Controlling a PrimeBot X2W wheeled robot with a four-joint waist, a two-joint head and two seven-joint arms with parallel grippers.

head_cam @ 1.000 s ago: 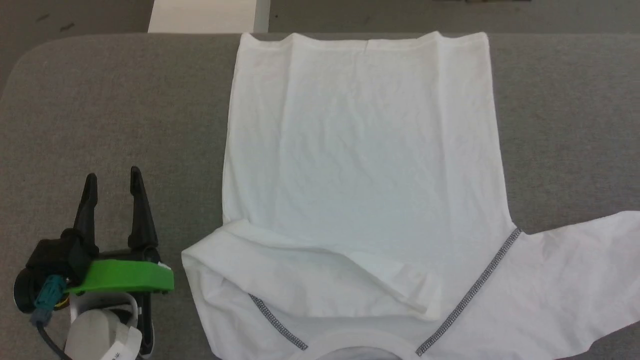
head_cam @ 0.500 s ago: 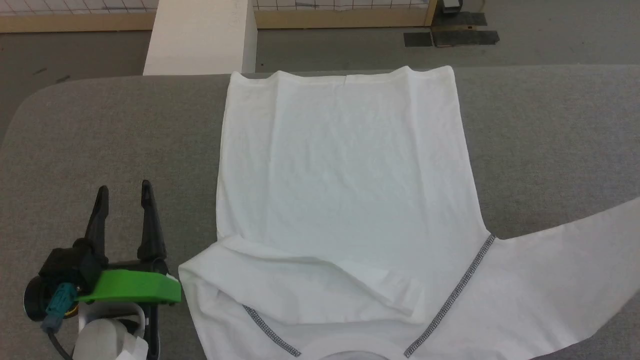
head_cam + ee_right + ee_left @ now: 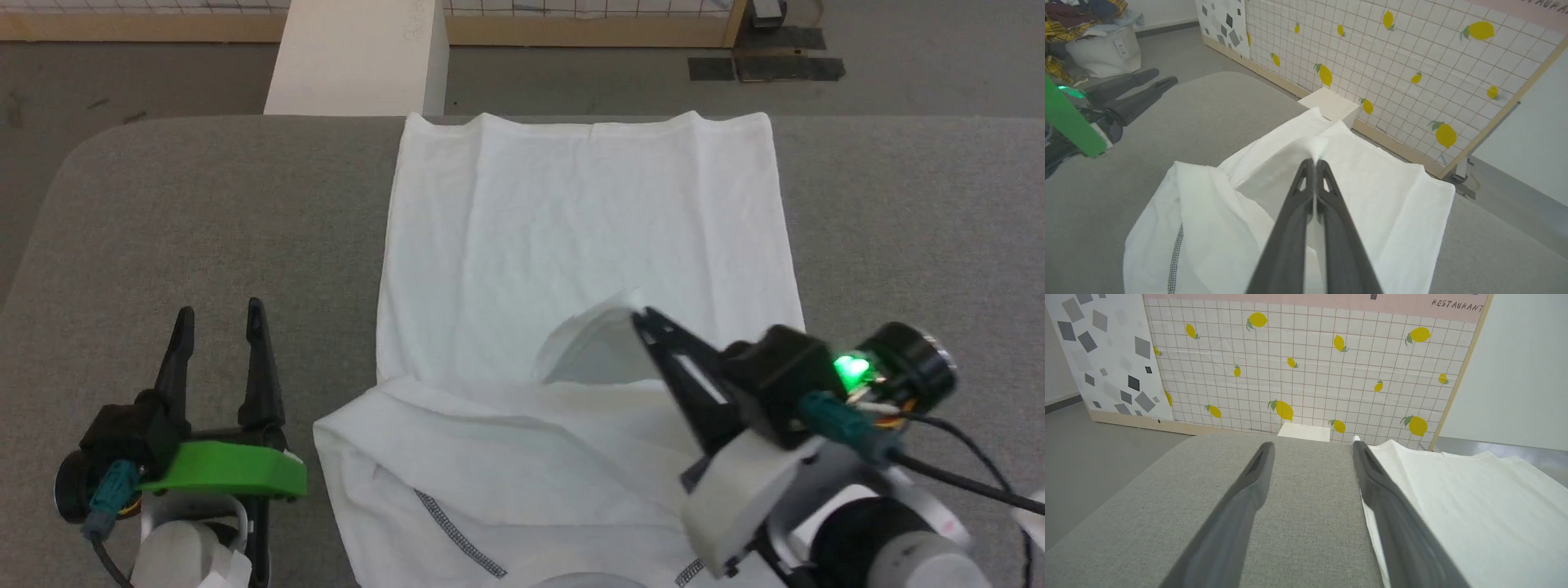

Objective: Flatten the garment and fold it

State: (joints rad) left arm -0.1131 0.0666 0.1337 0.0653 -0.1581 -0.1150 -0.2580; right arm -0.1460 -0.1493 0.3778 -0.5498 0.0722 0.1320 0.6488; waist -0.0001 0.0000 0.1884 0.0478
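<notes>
The garment [image 3: 588,212] — a large white long-sleeved shirt of soft fabric — lies on the grey cloth-covered table [image 3: 204,204], its long axis running 12 to 6 o'clock with the hem at 12. The right gripper [image 3: 639,314] is the nearer one, its fingers pinched on a lifted fold over the shirt's middle. The left gripper [image 3: 220,307] has its fingers apart and holds nothing, off the shirt at 8 o'clock. One garment, two grippers.

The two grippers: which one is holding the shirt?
The right gripper, shut on a fold of the garment; the left gripper hangs open beside it.
</notes>
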